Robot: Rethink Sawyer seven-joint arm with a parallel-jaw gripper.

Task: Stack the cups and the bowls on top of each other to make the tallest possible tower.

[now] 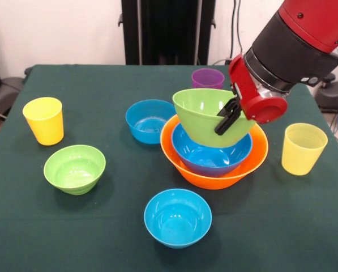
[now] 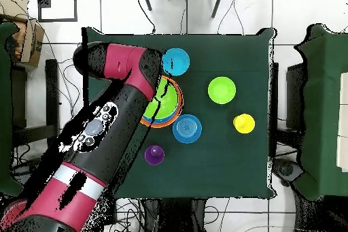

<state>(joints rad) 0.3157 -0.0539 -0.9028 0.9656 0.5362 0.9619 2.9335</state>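
The big orange bowl point(image 1: 214, 180) sits right of the table's middle with the large blue bowl point(image 1: 211, 156) nested in it. My gripper point(image 1: 228, 117) is shut on the right rim of the medium green bowl point(image 1: 205, 113) and holds it tilted just above the blue bowl, perhaps touching it. The arm covers part of this stack in the overhead view, where the green bowl point(image 2: 163, 100) shows. The purple cup point(image 1: 208, 78) stands behind the stack. The opaque yellow cup point(image 1: 44, 120) stands at the far left, the pale ribbed cup point(image 1: 303, 148) at the right.
A small blue bowl point(image 1: 150, 120) sits just left of the stack and touches the orange rim. Another small blue bowl point(image 1: 177, 217) sits in front. The small green bowl point(image 1: 75, 168) sits at the front left. All lie open side up.
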